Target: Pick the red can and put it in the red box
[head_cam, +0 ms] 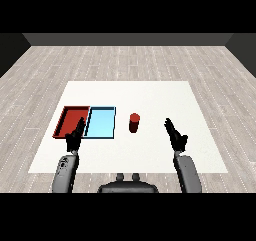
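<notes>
— both hands, left hand (73, 137) and right hand (176, 135), are held spread, nothing grasped.
— red can (134, 123) is seen upright left of the right hand; a reach is judged next, then red tray (65, 120).

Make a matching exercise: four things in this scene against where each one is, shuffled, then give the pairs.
Things:
1. red can
2. red tray
3. blue tray
4. right hand

Places:
A. leftmost on the table
B. right of the can, holding nothing
C. between the red tray and the can
D. standing just right of the blue tray

Pairs: 1-D, 2-A, 3-C, 4-B
</notes>
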You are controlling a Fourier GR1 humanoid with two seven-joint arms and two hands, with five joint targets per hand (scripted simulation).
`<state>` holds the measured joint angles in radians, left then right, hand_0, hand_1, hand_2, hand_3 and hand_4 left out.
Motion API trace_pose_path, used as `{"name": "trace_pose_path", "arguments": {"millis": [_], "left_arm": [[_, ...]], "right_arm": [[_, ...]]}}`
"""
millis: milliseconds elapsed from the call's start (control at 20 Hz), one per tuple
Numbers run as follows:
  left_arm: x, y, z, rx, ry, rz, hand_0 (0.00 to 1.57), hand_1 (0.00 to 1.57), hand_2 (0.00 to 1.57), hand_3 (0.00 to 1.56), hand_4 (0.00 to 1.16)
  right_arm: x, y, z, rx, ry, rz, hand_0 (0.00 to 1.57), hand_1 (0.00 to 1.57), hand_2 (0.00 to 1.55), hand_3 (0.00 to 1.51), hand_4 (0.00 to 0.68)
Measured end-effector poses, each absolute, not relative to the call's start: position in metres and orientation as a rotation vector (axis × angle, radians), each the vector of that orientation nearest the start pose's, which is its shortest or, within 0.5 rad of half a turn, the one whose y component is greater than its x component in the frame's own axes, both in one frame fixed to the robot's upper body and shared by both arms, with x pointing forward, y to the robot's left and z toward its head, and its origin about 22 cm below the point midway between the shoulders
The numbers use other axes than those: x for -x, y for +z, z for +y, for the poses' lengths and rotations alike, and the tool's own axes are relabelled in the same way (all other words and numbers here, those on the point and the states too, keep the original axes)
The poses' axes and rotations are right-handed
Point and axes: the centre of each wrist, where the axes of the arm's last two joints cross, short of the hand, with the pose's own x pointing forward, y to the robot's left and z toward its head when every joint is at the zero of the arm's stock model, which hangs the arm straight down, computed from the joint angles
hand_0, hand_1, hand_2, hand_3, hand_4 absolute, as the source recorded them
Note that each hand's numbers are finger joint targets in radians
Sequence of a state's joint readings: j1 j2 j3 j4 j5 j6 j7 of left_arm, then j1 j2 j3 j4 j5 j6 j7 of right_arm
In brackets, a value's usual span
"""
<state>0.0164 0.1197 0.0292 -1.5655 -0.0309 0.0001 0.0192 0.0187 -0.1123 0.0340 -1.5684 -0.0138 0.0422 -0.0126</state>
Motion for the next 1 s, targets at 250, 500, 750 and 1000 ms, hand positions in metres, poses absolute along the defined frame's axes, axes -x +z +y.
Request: {"name": "trace_pose_path", "arguments": {"millis": [250, 500, 750, 1000], "left_arm": [[-0.236, 0.000, 0.266, -0.145, -0.096, -1.511, 0.00, 0.00, 0.00, 0.00, 0.00], [-0.239, 0.022, 0.253, -0.070, -0.056, -1.800, 0.00, 0.00, 0.00, 0.00, 0.00], [-0.234, 0.013, 0.258, -0.027, -0.035, -1.956, 0.00, 0.00, 0.00, 0.00, 0.00], [-0.229, 0.006, 0.265, -0.009, -0.016, -2.007, 0.00, 0.00, 0.00, 0.00, 0.00]], "right_arm": [[-0.236, 0.003, -0.263, 0.051, 0.122, -1.559, 0.00, 0.00, 0.00, 0.00, 0.000], [-0.238, 0.019, -0.268, -0.015, 0.069, -1.764, 0.00, 0.00, 0.00, 0.00, 0.000], [-0.232, 0.016, -0.274, -0.069, 0.054, -1.868, 0.00, 0.00, 0.00, 0.00, 0.000], [-0.237, 0.014, -0.279, -0.082, 0.045, -1.897, 0.00, 0.00, 0.00, 0.00, 0.000]]}}
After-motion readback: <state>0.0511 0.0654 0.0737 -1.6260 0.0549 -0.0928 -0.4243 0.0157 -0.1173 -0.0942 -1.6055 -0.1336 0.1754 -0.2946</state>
